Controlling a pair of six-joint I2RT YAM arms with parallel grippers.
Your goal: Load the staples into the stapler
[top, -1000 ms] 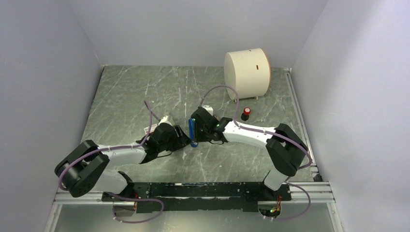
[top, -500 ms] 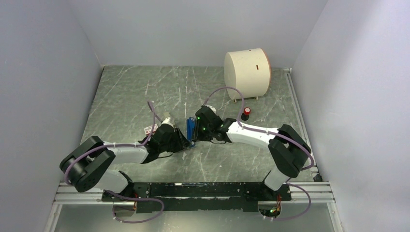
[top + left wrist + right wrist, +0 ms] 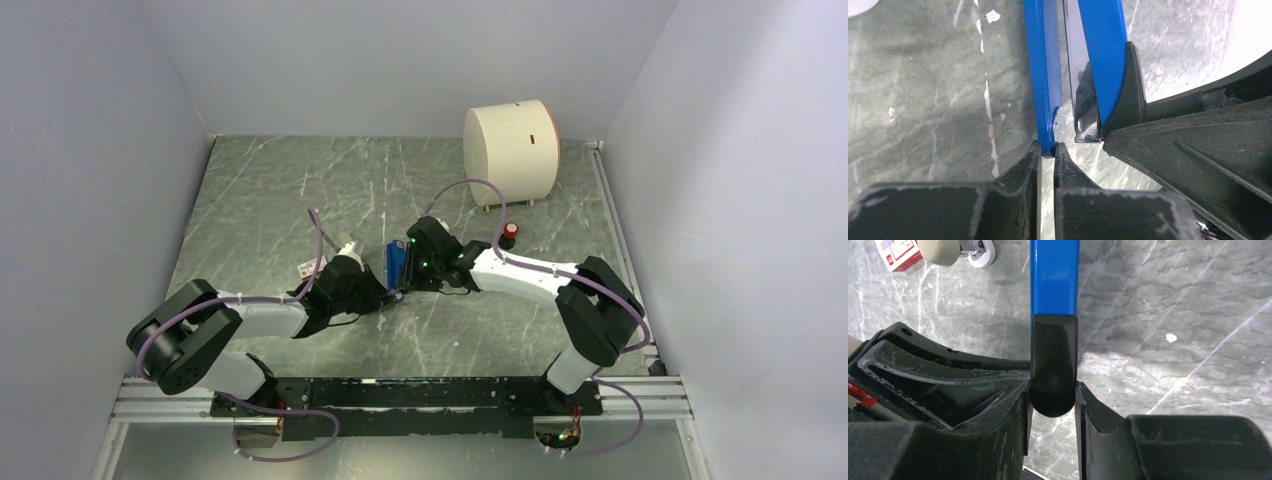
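1. Both tools meet near the middle of the table (image 3: 280, 180). The left tool (image 3: 1048, 150) is squeezed almost flat on the near tip of the thin blue leaf (image 3: 1040, 75) of the stapler (image 3: 1103, 50). The right tool (image 3: 1054, 387) is set narrow, with one finger on each side of the stapler's rounded black end cap (image 3: 1053, 365).
2. The table is a grey-green marbled slab with pale veins and scuffs. Plain pale walls (image 3: 400, 60) box it in on the left, far and right sides, and a metal rail (image 3: 400, 395) with the arm bases runs along the near edge.
3. A big cream drum (image 3: 510, 150) lies on its side at the far right of the slab. A small red-and-black piece (image 3: 510, 232) sits just near of it. A small red-and-white box (image 3: 308, 268) lies close to the left arm's wrist.
4. The stapler's long axis runs near to far with only a slight lean. Both held ends are at its near end, and the blue body stretches away toward the far wall.
5. Seen from the left wrist, the stapler stands parted. The thin leaf is on the left, a silvery channel (image 3: 1073, 65) is beside it, and the thicker blue body with the black cap is on the right.
6. I cannot tell whether the stapler rests on the slab or is held just off it.
7. The left arm lies low, with its elbow at the near left and its forearm reaching right and slightly far to the stapler.
8. The right arm has its elbow out at the right and its forearm reaching left toward the centre. A purple cable arches over each forearm.
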